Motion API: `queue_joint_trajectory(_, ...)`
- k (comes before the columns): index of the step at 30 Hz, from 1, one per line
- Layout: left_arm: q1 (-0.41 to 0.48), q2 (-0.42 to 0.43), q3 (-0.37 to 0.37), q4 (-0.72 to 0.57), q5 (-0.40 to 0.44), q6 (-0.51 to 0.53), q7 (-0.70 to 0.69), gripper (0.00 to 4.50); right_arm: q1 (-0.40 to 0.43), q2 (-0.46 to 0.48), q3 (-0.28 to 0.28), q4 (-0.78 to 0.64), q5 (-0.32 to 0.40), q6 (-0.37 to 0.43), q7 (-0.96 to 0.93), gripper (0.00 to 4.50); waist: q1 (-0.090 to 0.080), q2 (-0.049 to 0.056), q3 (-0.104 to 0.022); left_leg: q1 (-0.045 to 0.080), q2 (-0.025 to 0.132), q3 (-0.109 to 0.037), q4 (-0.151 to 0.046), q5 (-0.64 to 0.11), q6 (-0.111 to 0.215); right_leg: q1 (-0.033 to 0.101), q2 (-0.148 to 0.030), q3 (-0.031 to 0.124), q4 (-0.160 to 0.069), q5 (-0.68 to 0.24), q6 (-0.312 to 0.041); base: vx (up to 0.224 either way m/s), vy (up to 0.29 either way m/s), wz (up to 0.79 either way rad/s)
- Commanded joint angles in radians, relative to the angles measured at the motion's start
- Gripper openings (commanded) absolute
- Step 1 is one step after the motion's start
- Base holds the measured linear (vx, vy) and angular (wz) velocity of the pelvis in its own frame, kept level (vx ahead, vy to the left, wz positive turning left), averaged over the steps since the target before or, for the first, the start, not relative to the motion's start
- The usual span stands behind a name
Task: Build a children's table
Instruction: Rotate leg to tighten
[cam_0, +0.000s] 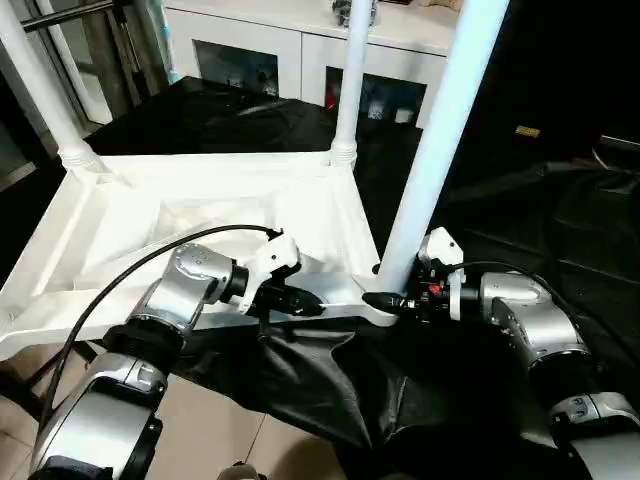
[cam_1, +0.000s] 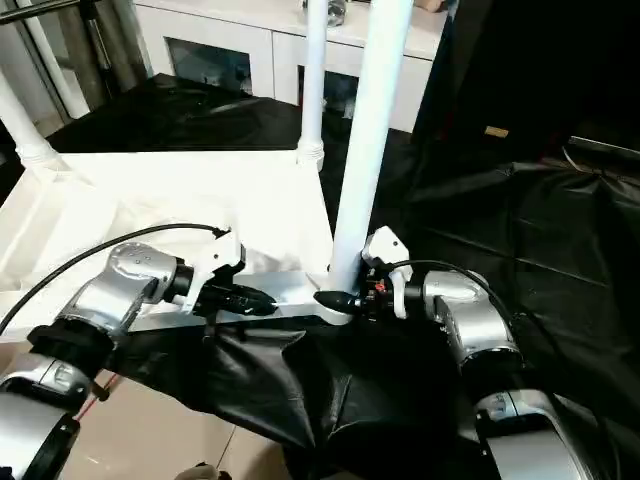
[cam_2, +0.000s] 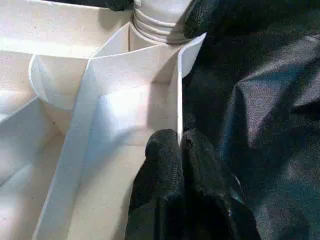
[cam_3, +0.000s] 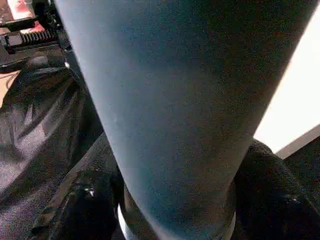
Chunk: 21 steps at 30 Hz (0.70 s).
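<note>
The tabletop (cam_0: 200, 215) is seen upside down, ribbed underside up, across the left and centre of the head view, resting on black cloth (cam_0: 330, 400).

Upper left: one leg (cam_0: 35, 75) is seated in its far corner socket. Upper centre: a second leg (cam_0: 350, 90) stands in the other far socket.

Lower left of centre: the left gripper (cam_0: 290, 298) is noted at the near edge of the tabletop. In the left wrist view its fingers (cam_2: 167, 165) are clenched on the thin upright rim wall (cam_2: 178, 100), one finger on each side of it.

Centre right: a third leg (cam_0: 430, 160) rises steeply from the near right corner socket (cam_0: 385, 312), long axis near vertical, leaning slightly to the upper right. The right gripper (cam_0: 398, 300) is at its base. In the right wrist view the black fingers (cam_3: 270, 190) flank the tube at the collar; whether they grip it or merely bracket it cannot be told.

Key relation: the leg base lies directly between the right jaws, axis crossing them upright. The right arm is the nearer one, and the left serves to steady the tabletop. Judgement: the leg is being seated; a fourth socket, at the near left, appears unfilled.
</note>
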Motion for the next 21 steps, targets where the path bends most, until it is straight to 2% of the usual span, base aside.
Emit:
queue_joint_trajectory(1, -0.003, -0.018, -0.014, -0.032, -0.017, -0.004, 0.002, 0.0, 0.017, 0.014, 0.045, -0.04, 0.002, 0.012, 0.047, 2.62, 0.001, -0.005, -0.06, 0.013, 0.03, -0.003, -0.059, -0.204, 0.049, 0.05, -0.068, 0.042, -0.068, -0.154, -0.229, 0.0, 0.0, 0.0)
queue_joint_trajectory(6, -0.012, -0.042, -0.001, -0.019, -0.013, 0.007, 0.053, 0.0, 0.034, 0.036, 0.032, -0.029, 0.003, 0.024, -0.014, 2.61, 0.003, -0.005, -0.06, 0.013, 0.03, -0.003, -0.058, -0.199, 0.051, 0.05, -0.067, 0.043, -0.068, -0.145, -0.228, 0.0, 0.0, 0.0)
queue_joint_trajectory(8, -0.019, -0.055, 0.008, -0.011, -0.016, 0.013, 0.077, 0.0, 0.032, 0.051, 0.02, -0.007, -0.008, 0.02, -0.068, 2.61, 0.001, -0.005, -0.057, 0.015, 0.03, -0.004, -0.061, -0.217, 0.039, 0.047, -0.069, 0.043, -0.072, -0.181, -0.222, 0.0, 0.0, 0.0)
queue_joint_trajectory(9, -0.028, -0.072, 0.02, 0.001, -0.021, 0.024, 0.11, 0.0, 0.023, 0.065, 0.01, 0.023, -0.023, 0.015, -0.132, 2.61, 0.001, -0.006, -0.057, 0.015, 0.029, -0.004, -0.062, -0.227, 0.034, 0.048, -0.069, 0.043, -0.074, -0.201, -0.218, 0.0, 0.0, 0.0)
queue_joint_trajectory(10, -0.049, -0.108, 0.04, 0.034, -0.021, 0.038, 0.185, 0.0, -0.001, 0.1, -0.017, 0.091, -0.049, 0.021, -0.284, 2.61, -0.003, -0.004, -0.054, 0.018, 0.027, -0.005, -0.064, -0.251, 0.021, 0.043, -0.071, 0.043, -0.08, -0.253, -0.211, 0.0, 0.0, 0.0)
queue_joint_trajectory(11, -0.06, -0.123, 0.046, 0.049, -0.017, 0.043, 0.222, 0.0, -0.011, 0.116, -0.029, 0.118, -0.056, 0.027, -0.343, 2.61, -0.008, -0.001, -0.053, 0.02, 0.025, -0.009, -0.068, -0.277, 0.001, 0.043, -0.073, 0.043, -0.086, -0.312, -0.199, 0.0, 0.0, 0.0)
queue_joint_trajectory(13, -0.084, -0.158, 0.057, 0.088, -0.007, 0.048, 0.304, 0.0, -0.032, 0.153, -0.051, 0.166, -0.065, 0.051, -0.472, 2.61, -0.016, -0.003, -0.054, 0.021, 0.024, -0.011, -0.069, -0.286, -0.013, 0.043, -0.073, 0.044, -0.09, -0.339, -0.182, 0.0, 0.0, 0.0)
queue_joint_trajectory(16, -0.12, -0.221, 0.076, 0.141, -0.001, 0.049, 0.433, 0.0, -0.071, 0.227, -0.088, 0.235, -0.067, 0.105, -0.685, 2.6, -0.018, 0.001, -0.056, 0.023, 0.023, -0.011, -0.067, -0.28, -0.012, 0.042, -0.071, 0.046, -0.089, -0.31, -0.181, 0.0, 0.0, 0.0)
queue_joint_trajectory(17, -0.128, -0.237, 0.075, 0.152, 0.005, 0.046, 0.465, 0.0, -0.084, 0.247, -0.087, 0.254, -0.075, 0.109, -0.734, 2.6, -0.02, 0.001, -0.057, 0.02, 0.022, -0.01, -0.068, -0.27, -0.011, 0.043, -0.069, 0.046, -0.088, -0.29, -0.181, 0.0, 0.0, 0.0)
queue_joint_trajectory(21, -0.145, -0.271, 0.07, 0.175, 0.021, 0.044, 0.528, 0.0, -0.112, 0.292, -0.082, 0.291, -0.097, 0.083, -0.819, 2.6, -0.017, 0.003, -0.059, 0.022, 0.021, -0.008, -0.066, -0.264, -0.004, 0.042, -0.069, 0.047, -0.089, -0.275, -0.175, 0.0, 0.0, 0.0)
